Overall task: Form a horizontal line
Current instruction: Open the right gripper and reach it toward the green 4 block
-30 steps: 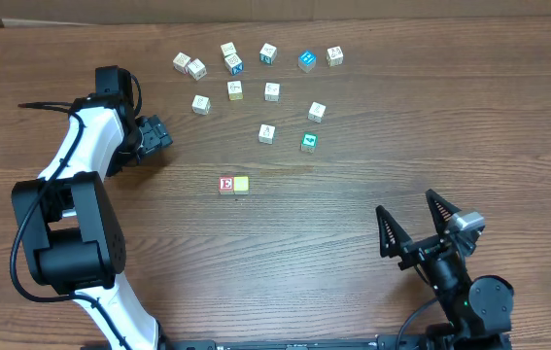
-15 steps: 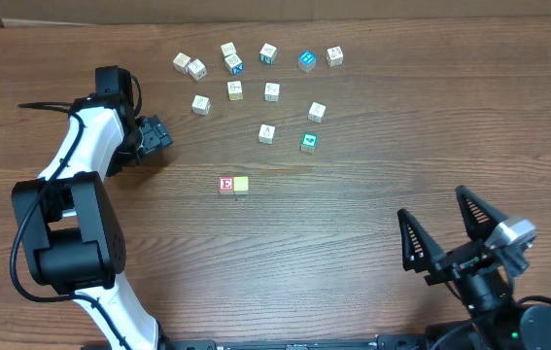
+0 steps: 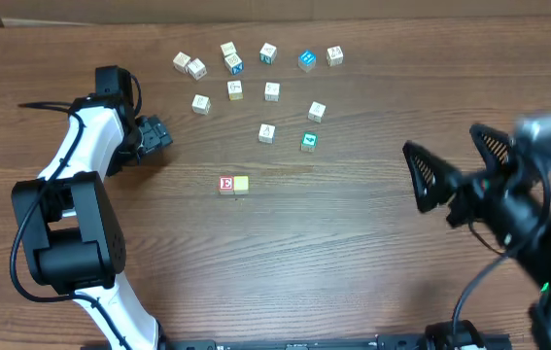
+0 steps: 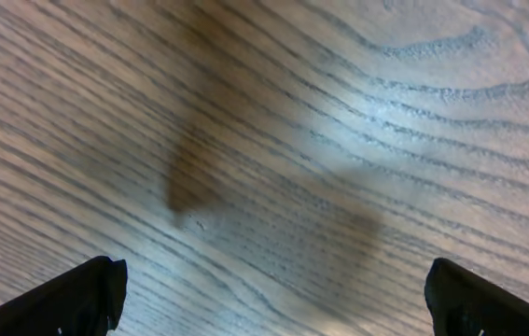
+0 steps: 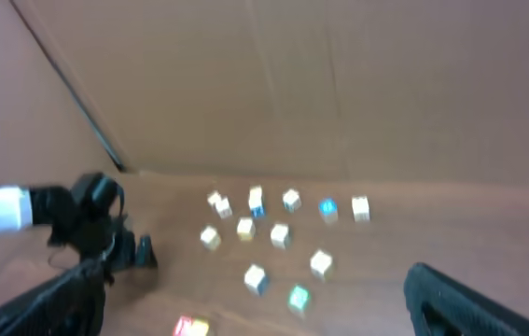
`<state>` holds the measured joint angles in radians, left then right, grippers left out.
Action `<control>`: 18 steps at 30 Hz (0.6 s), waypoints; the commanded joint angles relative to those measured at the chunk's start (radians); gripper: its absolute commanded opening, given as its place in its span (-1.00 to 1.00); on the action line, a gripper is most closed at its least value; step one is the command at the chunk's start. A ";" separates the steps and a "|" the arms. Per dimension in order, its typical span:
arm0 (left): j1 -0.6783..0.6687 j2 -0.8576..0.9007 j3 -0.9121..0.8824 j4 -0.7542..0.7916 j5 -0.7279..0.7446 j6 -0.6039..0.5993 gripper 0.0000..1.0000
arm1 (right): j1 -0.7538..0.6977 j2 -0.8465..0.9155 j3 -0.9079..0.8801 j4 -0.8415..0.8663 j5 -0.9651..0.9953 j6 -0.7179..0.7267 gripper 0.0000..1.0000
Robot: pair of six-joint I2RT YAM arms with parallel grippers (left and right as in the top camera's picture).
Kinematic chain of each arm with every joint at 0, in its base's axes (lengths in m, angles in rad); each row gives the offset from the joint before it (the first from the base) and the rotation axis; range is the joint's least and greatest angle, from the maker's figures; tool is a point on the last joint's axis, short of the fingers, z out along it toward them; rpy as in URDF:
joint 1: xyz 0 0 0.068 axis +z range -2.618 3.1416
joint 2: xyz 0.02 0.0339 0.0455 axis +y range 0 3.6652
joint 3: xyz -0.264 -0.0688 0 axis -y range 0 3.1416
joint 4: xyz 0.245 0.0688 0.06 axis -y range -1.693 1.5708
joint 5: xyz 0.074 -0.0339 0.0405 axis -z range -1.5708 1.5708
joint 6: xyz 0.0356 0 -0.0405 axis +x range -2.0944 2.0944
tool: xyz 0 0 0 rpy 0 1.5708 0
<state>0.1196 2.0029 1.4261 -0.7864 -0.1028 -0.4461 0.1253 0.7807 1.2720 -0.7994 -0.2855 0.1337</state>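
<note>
The left gripper (image 3: 158,132) at upper left and the right gripper (image 3: 440,138) at right gaped empty, while the red cube (image 3: 226,184) touched the yellow cube (image 3: 242,184) mid-frame.

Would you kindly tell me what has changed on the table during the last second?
The right hand lifted and swung from near the table's front edge out to the right and farther up the table, open and empty throughout. Nothing was taken hold of or let go. The left hand stayed put, open. The red cube and pale yellow cube still sit side by side, and the loose cubes have not moved.
</note>
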 commanded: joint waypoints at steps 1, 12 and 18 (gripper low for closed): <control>-0.005 -0.011 -0.005 -0.001 -0.012 -0.003 0.99 | 0.005 0.222 0.303 -0.140 -0.009 -0.036 1.00; -0.005 -0.011 -0.005 -0.001 -0.012 -0.003 0.99 | 0.005 0.758 0.835 -0.606 -0.008 -0.109 1.00; -0.005 -0.011 -0.005 -0.001 -0.012 -0.003 0.99 | 0.005 0.893 0.835 -0.621 -0.009 -0.105 1.00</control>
<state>0.1196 2.0029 1.4261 -0.7879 -0.1024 -0.4461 0.1253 1.6394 2.0804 -1.4181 -0.2886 0.0406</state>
